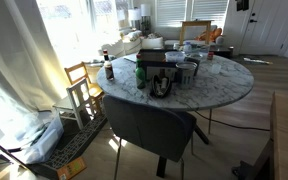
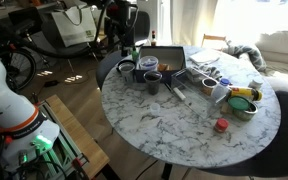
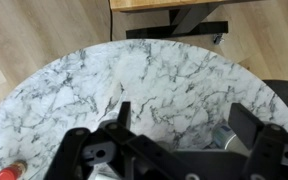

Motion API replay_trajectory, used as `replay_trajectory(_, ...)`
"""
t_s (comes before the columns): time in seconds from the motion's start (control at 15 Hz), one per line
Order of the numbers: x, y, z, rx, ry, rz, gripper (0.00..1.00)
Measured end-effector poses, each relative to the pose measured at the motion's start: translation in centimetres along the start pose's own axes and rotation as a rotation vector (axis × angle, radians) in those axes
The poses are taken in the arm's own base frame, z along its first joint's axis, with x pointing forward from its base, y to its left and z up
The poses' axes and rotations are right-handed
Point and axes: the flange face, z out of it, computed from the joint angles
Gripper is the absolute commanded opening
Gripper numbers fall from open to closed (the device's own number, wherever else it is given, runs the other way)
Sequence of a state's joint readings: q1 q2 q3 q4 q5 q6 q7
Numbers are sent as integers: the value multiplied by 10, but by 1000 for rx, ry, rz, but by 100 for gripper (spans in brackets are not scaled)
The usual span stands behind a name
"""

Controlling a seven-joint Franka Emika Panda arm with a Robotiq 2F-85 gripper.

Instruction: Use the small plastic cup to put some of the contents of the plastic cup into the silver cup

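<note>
- Small plastic cup (image 2: 152, 82), squat and round, stands (as best you can make out) in the cluster of cups by the black rectangular tray (image 2: 174, 50). That is well apart from your gripper (image 3: 179, 112).
- Your gripper hangs high over the round white marble table (image 3: 134, 70), jaws spread wide and empty.
- Step in hand, by my judgement: the approach, with nothing scooped yet.
- Next, come down on the small cup, centre it between the fingers and close gently. Mind what looks like the silver metal cup (image 2: 147, 65) just beside it.

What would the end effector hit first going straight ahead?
Likely the bare marble tabletop: the open end effector points down at it with nothing between its fingers, though depth is unclear.
</note>
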State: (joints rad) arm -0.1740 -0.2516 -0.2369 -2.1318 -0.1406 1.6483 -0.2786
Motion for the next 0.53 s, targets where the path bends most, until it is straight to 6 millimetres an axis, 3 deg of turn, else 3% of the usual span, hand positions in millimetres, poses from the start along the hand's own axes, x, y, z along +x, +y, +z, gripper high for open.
replay_trajectory(0.53, -13, 61, 37, 101, 53, -244, 100)
